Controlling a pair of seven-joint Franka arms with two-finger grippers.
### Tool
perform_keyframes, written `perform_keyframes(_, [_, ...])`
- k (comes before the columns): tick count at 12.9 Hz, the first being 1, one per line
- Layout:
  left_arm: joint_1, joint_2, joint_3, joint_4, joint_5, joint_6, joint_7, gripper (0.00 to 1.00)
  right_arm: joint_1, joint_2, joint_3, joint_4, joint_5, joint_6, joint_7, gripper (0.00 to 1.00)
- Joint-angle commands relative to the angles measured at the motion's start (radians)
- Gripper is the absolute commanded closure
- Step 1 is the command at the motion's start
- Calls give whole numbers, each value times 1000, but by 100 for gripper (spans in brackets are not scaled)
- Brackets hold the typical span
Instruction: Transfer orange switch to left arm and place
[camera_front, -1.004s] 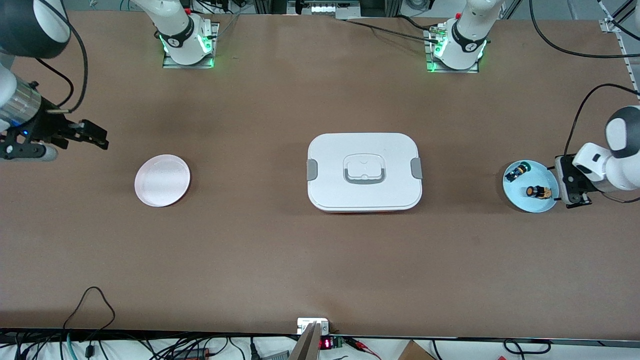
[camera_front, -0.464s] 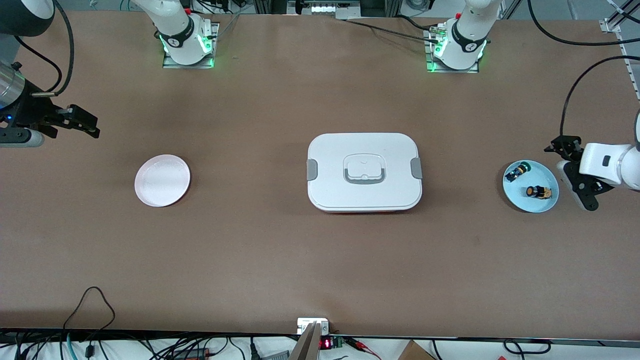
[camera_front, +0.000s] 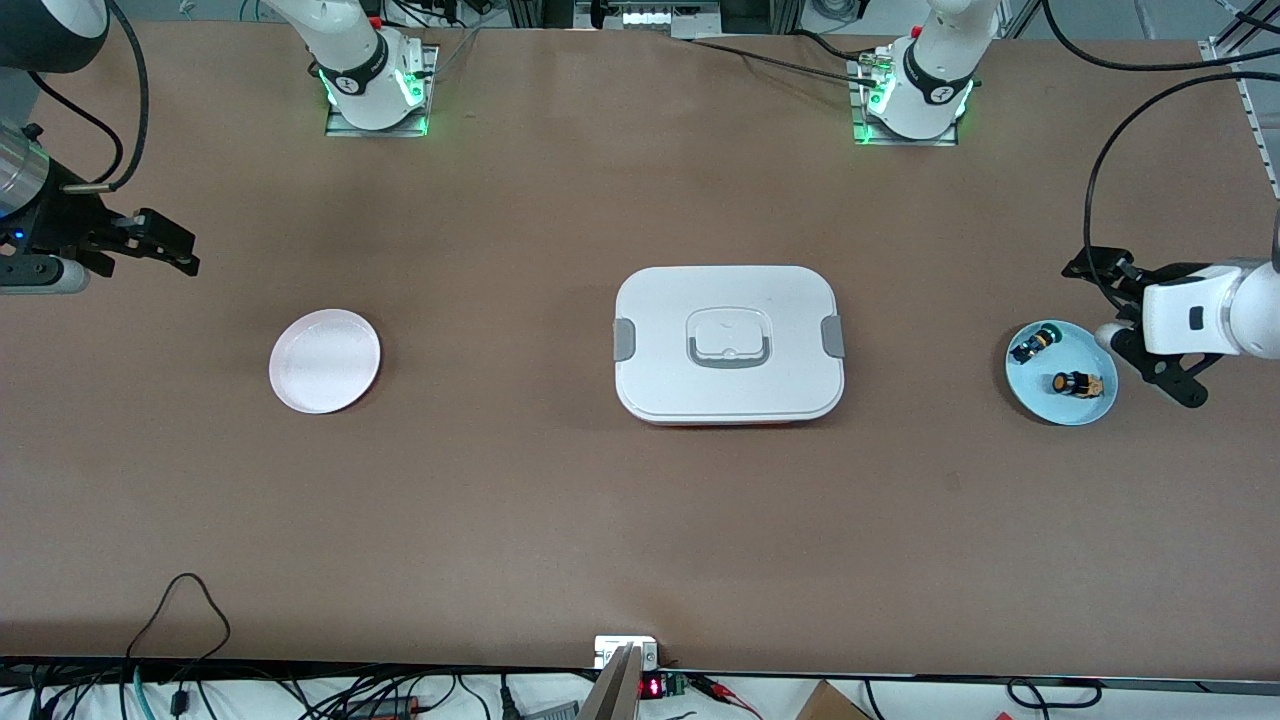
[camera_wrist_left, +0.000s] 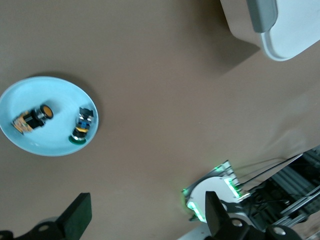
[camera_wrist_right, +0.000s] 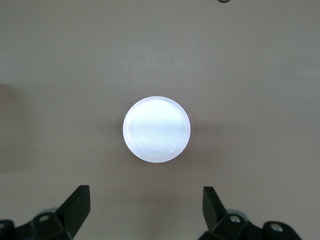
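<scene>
The orange switch (camera_front: 1075, 383) lies on a light blue plate (camera_front: 1078, 342) at the left arm's end of the table. It also shows in the left wrist view (camera_wrist_left: 32, 117) on that plate (camera_wrist_left: 55, 95). My left gripper (camera_front: 1138, 328) is open and empty, up over the table just beside the plate; its fingers (camera_wrist_left: 77, 215) frame bare table. The white box (camera_front: 660, 340) sits mid-table, and its corner shows in the left wrist view (camera_wrist_left: 295, 30). My right gripper (camera_front: 190, 253) is open and empty over the right arm's end of the table, with its own view (camera_wrist_right: 145, 200) looking down at the white plate.
A black switch with a green tip (camera_front: 1033, 342) shares the blue plate, seen too in the left wrist view (camera_wrist_left: 82, 125). A small white plate (camera_front: 325, 360) lies toward the right arm's end and shows in the right wrist view (camera_wrist_right: 156, 129). The arm bases (camera_front: 910, 95) stand along the table's edge.
My left gripper has turned and drawn back from the blue plate's edge toward the arm bases. My right gripper barely moved earlier, then held still.
</scene>
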Motion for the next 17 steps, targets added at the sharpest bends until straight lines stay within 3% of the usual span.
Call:
perform_keyframes(1, [-35,-50,23,19,-26,-25,-41,0,-14,3,13,23,8,-26,-25,0])
perform_keyframes(3, [-94,-124,71,1,-41,-14,-65,0,-12,3,13,23,7,-35,-25,0])
perform_keyframes(5, [-211,-229,225,-66,-157,22,-210,0,-14,4,13,29,7,-35,-25,0])
perform_keyframes(7, [-326,-326,368,-173,-202,160,-347,0,-14,3,13,29,7,-34,-27,0])
perform_keyframes(11, [-547,-397,605,-252,-216,281,-392,0,-14,3,11,35,7,-38,-28,0])
perform_keyframes(14, [-560,-524,617,-436,-253,458,-623,0,-14,3,13,35,7,-38,-27,0])
perform_keyframes(15, [-561,-562,617,-488,-248,496,-597,0,-14,4,13,35,7,-38,-24,0])
perform_keyframes(17, [-563,-581,619,-505,-237,516,-459,0,-12,15,13,35,7,-38,-27,0])
